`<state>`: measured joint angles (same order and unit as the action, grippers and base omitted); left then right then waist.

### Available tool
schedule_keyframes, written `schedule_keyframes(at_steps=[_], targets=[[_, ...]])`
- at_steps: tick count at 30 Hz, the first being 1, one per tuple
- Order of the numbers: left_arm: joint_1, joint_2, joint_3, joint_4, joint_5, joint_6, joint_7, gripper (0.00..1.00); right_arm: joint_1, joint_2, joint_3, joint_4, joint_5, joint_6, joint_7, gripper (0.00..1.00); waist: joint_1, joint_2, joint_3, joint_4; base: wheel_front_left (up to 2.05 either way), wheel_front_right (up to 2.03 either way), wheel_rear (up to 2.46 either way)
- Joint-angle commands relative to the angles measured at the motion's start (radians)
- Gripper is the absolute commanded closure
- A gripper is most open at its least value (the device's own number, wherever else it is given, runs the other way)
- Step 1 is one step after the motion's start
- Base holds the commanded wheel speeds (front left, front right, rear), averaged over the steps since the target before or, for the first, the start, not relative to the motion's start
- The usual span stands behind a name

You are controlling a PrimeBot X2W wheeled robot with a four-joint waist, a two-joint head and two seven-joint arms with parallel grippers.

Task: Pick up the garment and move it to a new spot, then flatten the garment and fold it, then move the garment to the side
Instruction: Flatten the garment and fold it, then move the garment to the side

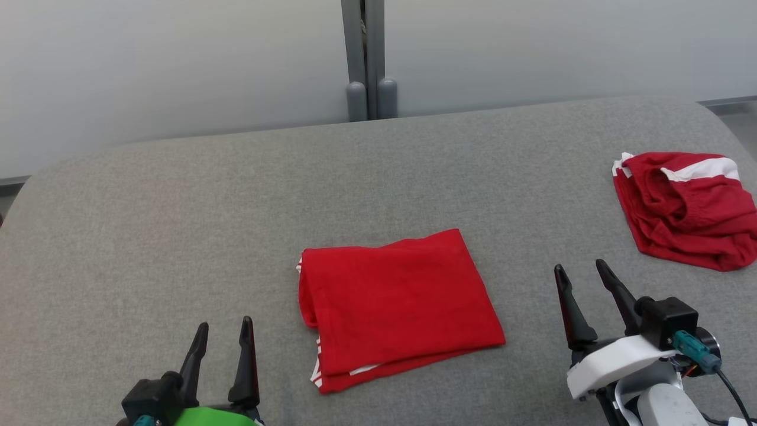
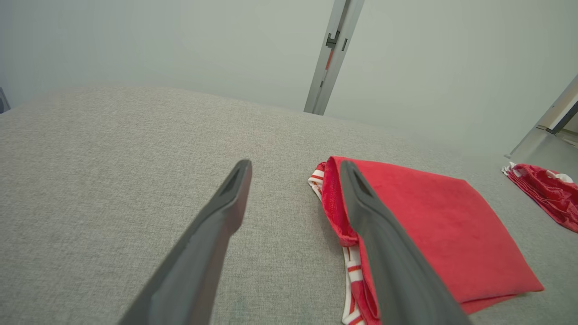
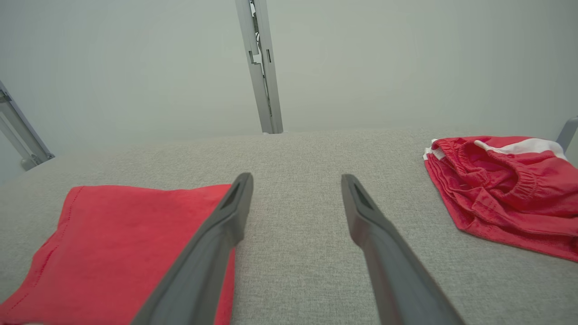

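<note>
The left gripper (image 1: 225, 322) has its two dark fingers spread wide apart. There is nothing between them. It does not touch any cloth. The right gripper (image 1: 579, 265) is spread wide too, and it also holds nothing. Both point away from the robot, low over the grey table (image 1: 177, 236). The finger tips do not touch the table.

The folded red garment (image 1: 396, 302) lies flat on the table between the two grippers. It is near the left gripper, just off to that gripper's right. It is a bit further from the right gripper, off to that gripper's left. It looks like a neat square shape, with small bits of white and red stripe peeking out at the edge that faces the left gripper.

A crumpled red garment (image 1: 686, 207) with a white band lies in a heap past the right gripper, ahead of it and to its right. It is well apart from the folded one.

The table has a soft grey cloth top with round corners. Past both grippers, behind the table, stands a plain pale wall (image 1: 148, 71) with a grey post (image 1: 366, 59) going up it.
</note>
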<state>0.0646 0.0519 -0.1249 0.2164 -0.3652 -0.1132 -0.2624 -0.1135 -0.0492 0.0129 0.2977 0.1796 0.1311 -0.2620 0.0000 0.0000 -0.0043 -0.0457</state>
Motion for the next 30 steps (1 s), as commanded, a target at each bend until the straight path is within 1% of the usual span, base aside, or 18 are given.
schedule_keyframes(at_steps=[1,23,30], targets=[[0.012,0.0,0.008,0.002,0.008,0.0,-0.003,0.0,0.008,-0.003,-0.001,-0.001,-0.008,-0.001,-0.004,0.0,0.0,0.0,0.002,0.001,0.0,0.0,0.0],[-0.003,-0.001,0.019,0.013,0.001,0.009,-0.003,0.0,-0.008,-0.003,0.015,0.034,-0.017,-0.001,-0.004,0.0,0.0,0.0,0.008,0.008,0.0,0.0,0.0],[-0.016,-0.001,0.022,0.012,0.005,0.01,-0.003,0.0,-0.086,-0.003,0.038,0.095,-0.067,-0.001,0.01,0.0,0.0,0.0,0.014,0.015,0.0,0.0,0.0]])
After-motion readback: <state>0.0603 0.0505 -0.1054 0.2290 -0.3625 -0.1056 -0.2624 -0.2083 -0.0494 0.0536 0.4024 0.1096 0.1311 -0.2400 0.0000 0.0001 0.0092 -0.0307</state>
